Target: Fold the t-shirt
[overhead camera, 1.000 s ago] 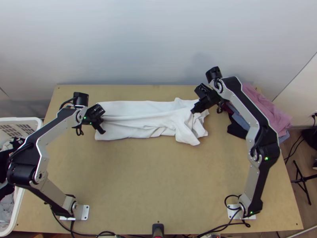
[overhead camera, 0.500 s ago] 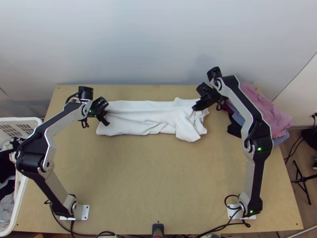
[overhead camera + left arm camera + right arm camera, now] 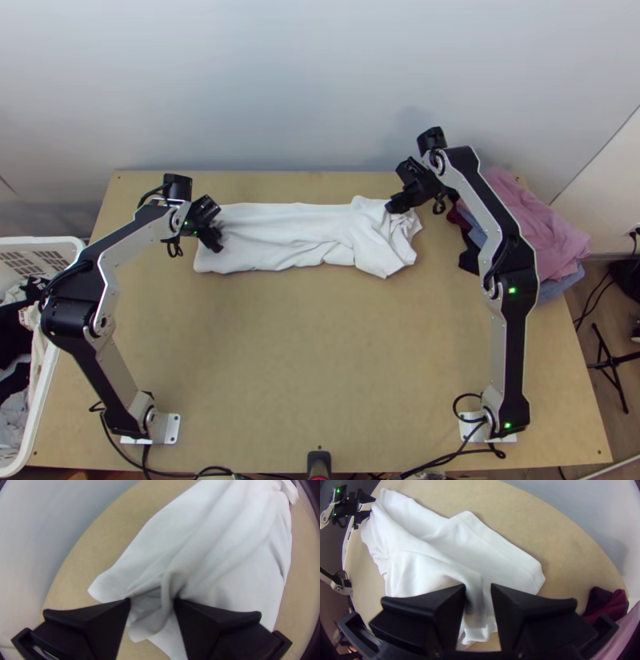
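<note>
The wooden table (image 3: 320,344) bears a long, creased white t-shirt (image 3: 296,232).

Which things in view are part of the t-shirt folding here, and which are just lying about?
Part of the job:
White t-shirt, a long creased strip on the table
Left end effector, at one end
Right end effector, at the other

Just lying about:
Clothes pile, far right corner
Basket of clothes, left side
Black stand, on the floor

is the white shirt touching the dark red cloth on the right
Apart. The right wrist view shows a strip of bare table between the corner of the white shirt and the dark red cloth.
</note>
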